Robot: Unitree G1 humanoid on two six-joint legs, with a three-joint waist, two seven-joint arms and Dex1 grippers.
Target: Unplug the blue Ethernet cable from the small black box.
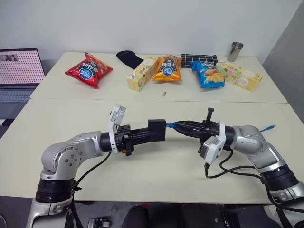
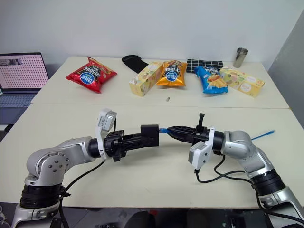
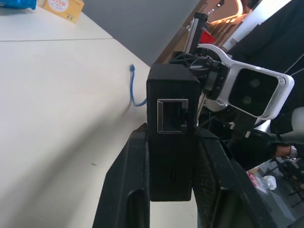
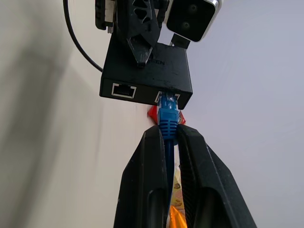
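Ethernet cable, blue (image 4: pixel 168 118), was still seated by its plug in 1 of the 2 ports on the end face of the small black box (image 1: pixel 156 130); the neighbouring port stood empty. Both items were held in the air above the near worktop (image 1: pixel 156 175), roughly midway between the 2 arms.

Left end effector (image 3: pixel 164 166) was closed on the small black box, 1 finger pressed against each side, with the box end projecting past the fingertips. Right end effector (image 4: pixel 167 142) was closed on the blue Ethernet cable just behind its plug, the fingers (image 4: pixel 147 180) pinching the boot from either side. The 2 end effectors pointed at each other, nearly level, with the plug bridging the short gap between them.

From the right end effector the cable ran back past the right arm, and its free end (image 1: pixel 270 127) lay on the worktop near the right edge.

On the far worktop (image 1: pixel 71 90) were a red snack bag (image 1: pixel 89 70), a yellow carton (image 1: pixel 141 73), an orange snack bag (image 1: pixel 168 68), a blue snack bag (image 1: pixel 207 73), a pale printed box (image 1: pixel 239 75), a black cloth item (image 1: pixel 129 58), a black white-checked pouch (image 1: pixel 198 58) and a metal cup (image 1: pixel 235 51). A laptop (image 1: pixel 20 73) stood open at the far left.
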